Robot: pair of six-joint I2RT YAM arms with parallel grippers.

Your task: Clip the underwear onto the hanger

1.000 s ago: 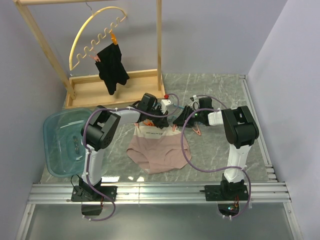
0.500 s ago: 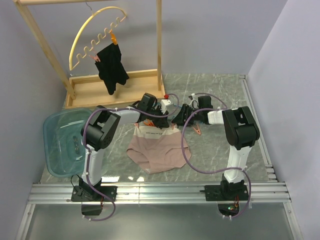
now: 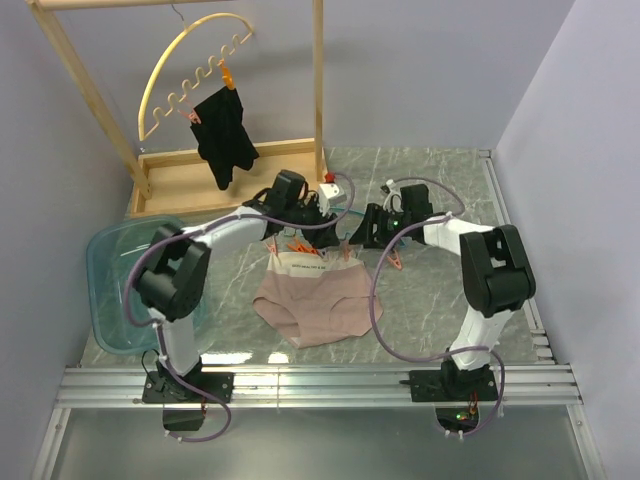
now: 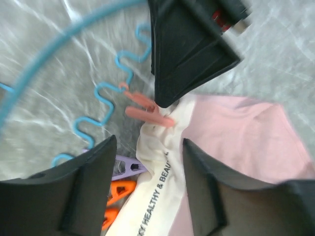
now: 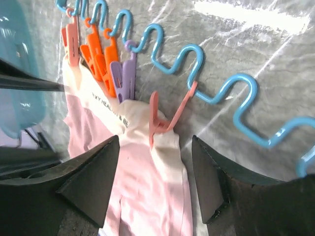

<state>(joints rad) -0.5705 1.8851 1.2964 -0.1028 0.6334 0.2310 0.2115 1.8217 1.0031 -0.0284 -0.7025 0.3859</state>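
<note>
- Both arms have backed off from the hanger (image 5: pixel 240 77) in the last second: the left elbow has swung out over the teal tub (image 3: pixel 110 290), and the right arm has drawn out to the right.
- Left fingers (image 4: pixel 88 191) stand apart with nothing between them, hovering just on the near side of the hanger's wavy edge, above the cream waistband.
- Right fingers (image 5: pixel 88 182) are likewise spread and empty, above the same stretch of waistband.
- The underwear (image 3: pixel 318 300) lies flat on the desk (image 3: pixel 430 290) on the near side of the hanger, its waistband touching the wavy edge.
- A pink clip (image 5: pixel 162 118) hanging from the hanger bites one waistband corner. A paler clip (image 5: pixel 71 37) sits over the other corner, though its grip is hard to confirm.
- Purple (image 5: pixel 123 78) and orange clips (image 5: pixel 98 49) hang unused between them.
- Judgement: letting go and retreating suggests the clipping is nearly or fully done; a loose far corner would be the risk when the hanger is lifted.
</note>
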